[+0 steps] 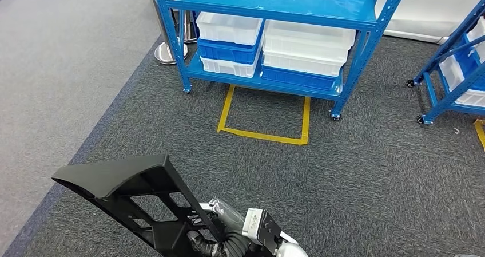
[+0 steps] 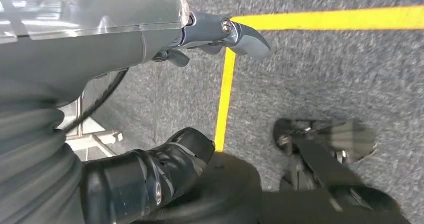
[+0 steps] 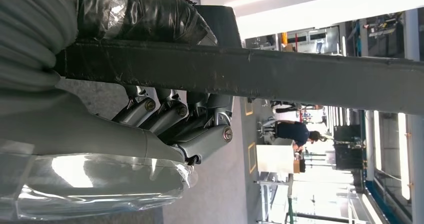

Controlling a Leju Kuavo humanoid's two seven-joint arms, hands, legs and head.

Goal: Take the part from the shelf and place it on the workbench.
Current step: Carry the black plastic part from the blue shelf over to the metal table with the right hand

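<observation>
We carry the black part (image 1: 134, 202) away from the blue shelf (image 1: 274, 16).

Our right hand (image 3: 175, 121) grasps the part's bar, fingers curled around it, low over the grey carpet (image 1: 354, 171). Our left hand (image 2: 215, 37) hangs over yellow floor tape (image 2: 225, 99), fingers open, holding nothing.

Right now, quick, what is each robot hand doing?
Left hand: holds nothing, fingers open, hanging over the carpet.
Right hand: grips the black part, fingers wrapped around its bar.
</observation>
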